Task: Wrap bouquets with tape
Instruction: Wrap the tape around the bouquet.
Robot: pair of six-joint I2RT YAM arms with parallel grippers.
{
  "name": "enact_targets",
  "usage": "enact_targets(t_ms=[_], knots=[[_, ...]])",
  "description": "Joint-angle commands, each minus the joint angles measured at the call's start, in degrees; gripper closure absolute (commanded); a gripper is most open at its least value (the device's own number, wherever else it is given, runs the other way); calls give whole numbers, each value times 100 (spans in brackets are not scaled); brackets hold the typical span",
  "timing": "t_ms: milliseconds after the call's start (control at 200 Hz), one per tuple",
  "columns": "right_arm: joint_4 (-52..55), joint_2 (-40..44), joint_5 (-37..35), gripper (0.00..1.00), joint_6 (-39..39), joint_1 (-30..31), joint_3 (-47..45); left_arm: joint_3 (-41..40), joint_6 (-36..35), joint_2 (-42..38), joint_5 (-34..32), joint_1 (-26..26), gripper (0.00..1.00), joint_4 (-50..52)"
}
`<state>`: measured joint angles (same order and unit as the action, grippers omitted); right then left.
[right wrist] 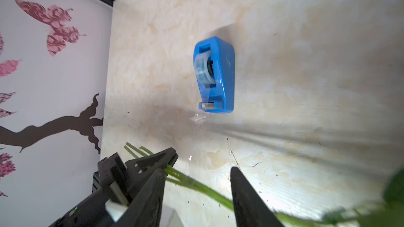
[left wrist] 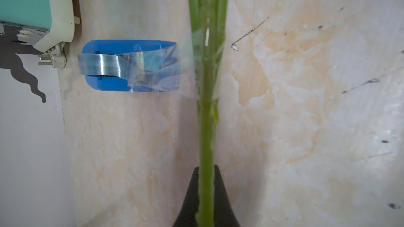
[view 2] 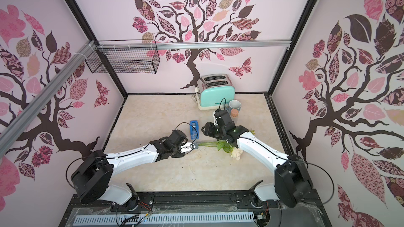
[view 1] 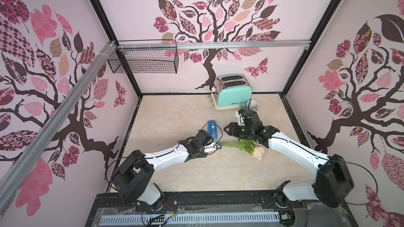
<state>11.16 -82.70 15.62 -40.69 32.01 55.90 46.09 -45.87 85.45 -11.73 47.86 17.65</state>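
Left hand [view 1: 218, 146]: pressed together on the cut end of the bouquet [view 1: 232, 144], with stem tips poking out just past the fingers [right wrist: 161, 156] and the blooms [view 1: 258, 152] lying toward the right arm, low over or on the worktop [view 1: 175, 171]. Right hand [right wrist: 197, 171]: spread partway, poised above the stems, gripping nothing visible. Tape dispenser [view 1: 212, 128]: standing on the worktop just beyond the left hand, near the stems but apart from them. Clear strip [left wrist: 207, 62] already banded round the stems a little way up from the grip, with a loose flap [left wrist: 188, 79] reaching toward the dispenser; cannot tell whether cut or joined to the roll. Judged step: closing that flap to finish the band. Hold the left grip firm to stop the stems splaying or rolling. Lower the right hand astride the band, not onto bare stem, and squeeze only hard enough to seal, never to crush. Smooth the flap round in the direction already wound; avoid folding it on itself or sticking it to a fingertip. If joined to the roll, tear against the cutter before lifting away. Leave the leaves [view 1: 246, 147] beside the right hand outside the band. Mind the mug [view 1: 254, 105] just behind the right arm, beside the toaster [view 1: 235, 97].
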Motion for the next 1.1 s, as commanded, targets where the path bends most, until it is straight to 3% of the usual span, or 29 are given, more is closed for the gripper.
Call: enact_targets(t_ms=[0,290,370,590,715,905,1090], knots=[[-569,-820,744,50,160,-54,367,-175,225,-60,322,355,100,310],[-466,-1917,1034,56,462,-134,857,-236,609,-153,683,379,100,567],[-719,-2019,1160,61,340,-133,709,-246,685,-98,756,279,100,491],[-1020,-2189,1365,59,87,-134,592,-305,649,-267,1419,-40,100,455],[-1257,-2237,1433,58,-148,-134,503,-444,620,-361,1443,-57,100,394],[-1596,-2421,1624,67,-501,-134,393,-519,587,-319,1555,-57,100,353],[-1700,-2474,1629,69,-598,-134,248,-486,594,-236,1636,-56,100,371]])
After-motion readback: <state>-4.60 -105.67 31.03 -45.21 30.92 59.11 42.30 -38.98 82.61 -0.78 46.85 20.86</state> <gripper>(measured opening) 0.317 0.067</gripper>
